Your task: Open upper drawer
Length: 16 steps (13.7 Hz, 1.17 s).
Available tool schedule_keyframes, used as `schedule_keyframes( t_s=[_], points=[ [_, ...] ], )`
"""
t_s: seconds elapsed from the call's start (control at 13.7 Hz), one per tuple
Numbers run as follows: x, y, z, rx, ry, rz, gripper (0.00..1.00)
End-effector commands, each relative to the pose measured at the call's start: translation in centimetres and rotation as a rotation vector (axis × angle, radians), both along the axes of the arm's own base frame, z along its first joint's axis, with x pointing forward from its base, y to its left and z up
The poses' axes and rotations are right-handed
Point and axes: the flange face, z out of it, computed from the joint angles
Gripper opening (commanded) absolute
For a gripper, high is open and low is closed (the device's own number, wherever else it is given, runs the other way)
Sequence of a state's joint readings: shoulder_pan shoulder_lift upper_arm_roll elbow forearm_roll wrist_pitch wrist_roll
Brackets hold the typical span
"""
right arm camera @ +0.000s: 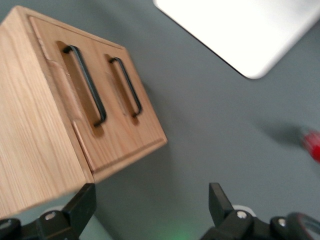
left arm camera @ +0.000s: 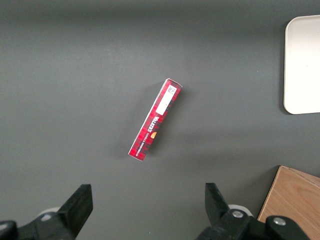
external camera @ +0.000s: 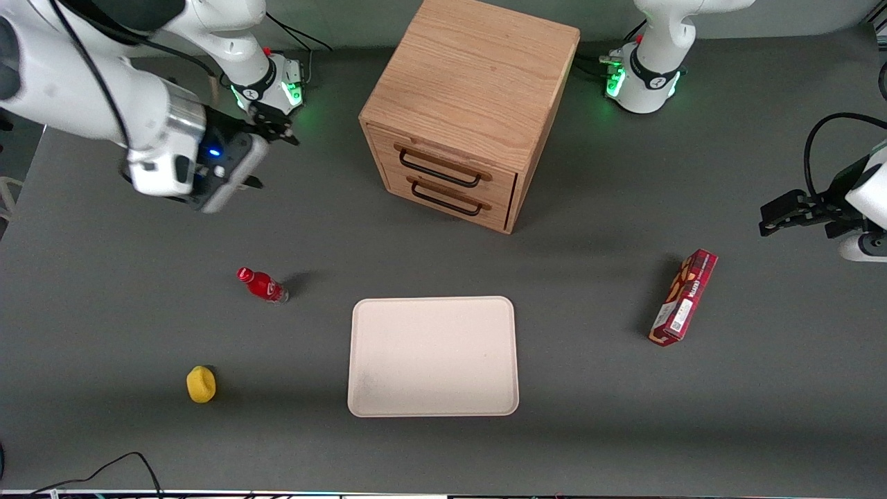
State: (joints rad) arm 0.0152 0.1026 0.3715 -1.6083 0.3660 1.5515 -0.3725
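The light oak cabinet (external camera: 471,90) stands on the table, farther from the front camera than the tray. Its upper drawer (external camera: 454,158) is shut flush, with a long black wire handle (external camera: 438,170) across its front. The right wrist view shows the upper drawer (right arm camera: 67,97), its handle (right arm camera: 89,85) and the lower drawer's handle (right arm camera: 127,85) beside it. My gripper (external camera: 271,159) hangs above the table toward the working arm's end, well apart from the cabinet. It is open, and nothing lies between the fingertips (right arm camera: 82,202) of the gripper (right arm camera: 150,205).
A cream tray (external camera: 433,409) lies in front of the cabinet, nearer the front camera. A small red bottle (external camera: 263,285) and a yellow lemon-like object (external camera: 201,384) lie toward the working arm's end. A red box (external camera: 683,296) lies toward the parked arm's end.
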Motion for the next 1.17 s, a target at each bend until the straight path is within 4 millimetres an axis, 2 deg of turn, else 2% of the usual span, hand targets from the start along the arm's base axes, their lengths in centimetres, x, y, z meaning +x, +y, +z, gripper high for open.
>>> schedule_keyframes(
  t_s=[0.0, 0.15, 0.22, 0.44, 0.59, 0.88, 1.1],
  points=[
    [1.4, 6.8, -3.8, 0.097, 0.016, 0.115, 1.00],
    [1.7, 9.5, -7.1, 0.124, 0.047, 0.133, 1.00],
    [1.3, 11.0, -8.0, 0.130, 0.048, 0.152, 1.00],
    [1.5, 13.4, -11.8, 0.130, 0.058, 0.165, 1.00],
    [0.7, 15.6, -13.8, 0.121, 0.040, 0.201, 1.00],
    [-0.9, 17.6, -16.4, 0.123, 0.054, 0.225, 1.00],
    [-1.8, 19.4, -17.9, 0.080, 0.069, 0.173, 1.00]
  ],
)
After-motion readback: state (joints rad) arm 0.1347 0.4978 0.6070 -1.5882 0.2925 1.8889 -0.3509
